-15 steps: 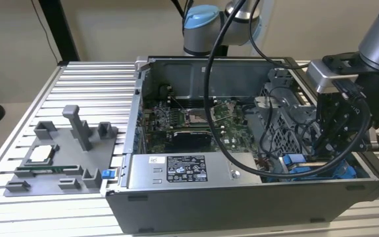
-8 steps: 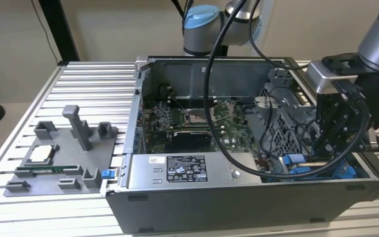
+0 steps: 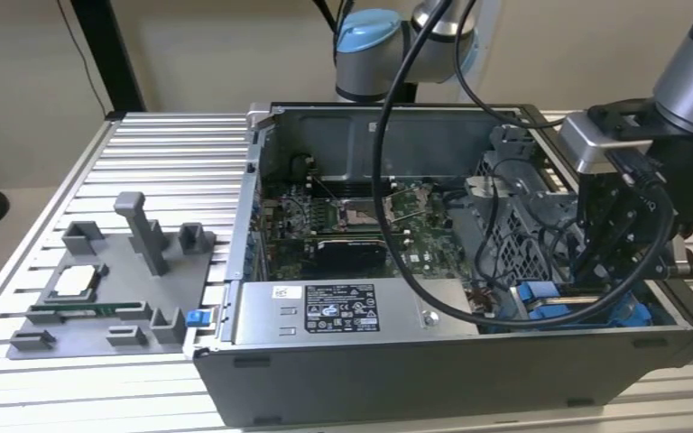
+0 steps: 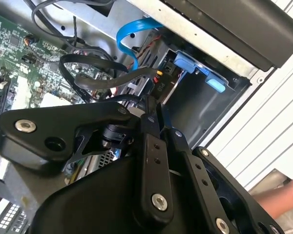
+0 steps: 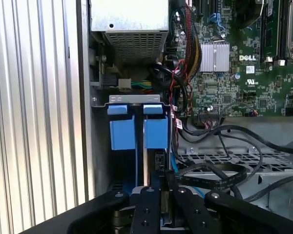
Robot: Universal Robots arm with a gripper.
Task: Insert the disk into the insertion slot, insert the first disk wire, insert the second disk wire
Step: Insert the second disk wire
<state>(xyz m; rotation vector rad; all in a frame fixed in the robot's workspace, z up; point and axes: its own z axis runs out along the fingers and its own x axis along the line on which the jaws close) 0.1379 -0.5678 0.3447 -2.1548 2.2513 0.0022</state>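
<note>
Blue-railed slot (image 5: 136, 127) right ahead of the black gripper (image 5: 156, 187), fingers pressed together on something thin and dark, can't tell if that's the disk, dark cables (image 5: 219, 170) just beside it, green motherboard (image 5: 244, 58) further off

Arm reaching into the open computer case

The gripper (image 3: 599, 275) hangs low at the exterior view's right, above the insertion slot (image 3: 569, 302) with blue rails; a grey power-supply box (image 3: 346, 311) sits beside it, a grey fixture tray (image 3: 112, 289) left.
</note>
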